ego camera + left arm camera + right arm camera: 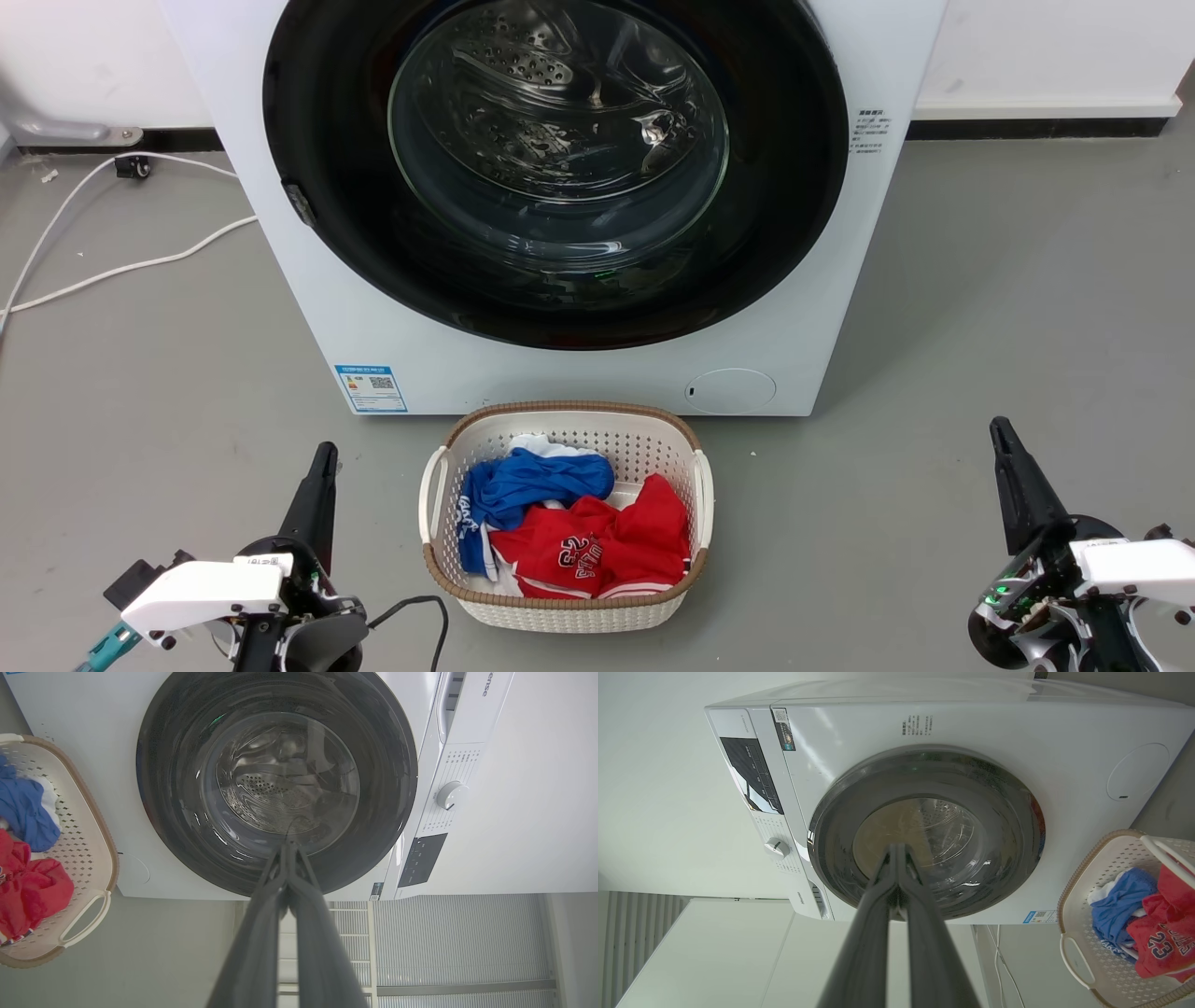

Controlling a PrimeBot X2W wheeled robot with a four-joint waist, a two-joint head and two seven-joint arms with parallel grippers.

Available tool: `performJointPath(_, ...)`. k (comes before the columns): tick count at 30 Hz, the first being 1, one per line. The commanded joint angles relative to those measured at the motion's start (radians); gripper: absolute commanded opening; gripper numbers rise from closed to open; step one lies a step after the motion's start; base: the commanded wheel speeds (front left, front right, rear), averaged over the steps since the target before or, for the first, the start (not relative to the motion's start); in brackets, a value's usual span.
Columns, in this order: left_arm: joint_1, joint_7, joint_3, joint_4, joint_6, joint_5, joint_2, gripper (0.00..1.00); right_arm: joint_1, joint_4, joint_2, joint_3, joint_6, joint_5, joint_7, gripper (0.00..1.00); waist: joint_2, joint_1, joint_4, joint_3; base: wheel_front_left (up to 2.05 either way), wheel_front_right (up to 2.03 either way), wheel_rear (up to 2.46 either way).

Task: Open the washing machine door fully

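Note:
The washing machine door (327,187) is a big round glossy black disc with a clear glass bowl centre, lying flat against the white machine front; it also faces me as the door (159,788) in the left wrist view and the door (831,826) in the right wrist view. My left gripper (324,455) hovers low at the lower left, well short of the machine, fingers pressed together with nothing held. My right gripper (1000,431) stands at the lower right, likewise shut and empty. Fingertips meet in both wrist views, the left gripper (289,845) and the right gripper (899,848).
A white laundry basket (439,485) with blue and red clothes stands on the grey floor right before the machine, between my arms. White cables (112,271) trail on the floor at the left. The machine's control dial (451,795) sits above the door.

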Motion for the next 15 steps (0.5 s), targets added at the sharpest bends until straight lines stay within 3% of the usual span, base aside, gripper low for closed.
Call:
performJointPath(1,-0.007,0.003,0.002,0.000,-0.002,0.000,-0.001,0.00,-0.012,0.001,0.004,-0.002,0.000,-0.004,0.005,0.00,0.0000,0.0000,0.000,0.000,0.00,0.00,0.00)
performJointPath(15,-0.007,0.003,0.002,0.000,-0.002,0.000,-0.001,0.00,-0.012,0.002,0.004,-0.003,0.000,-0.005,0.005,0.00,0.0000,0.0000,0.000,0.000,0.00,0.00,0.00)
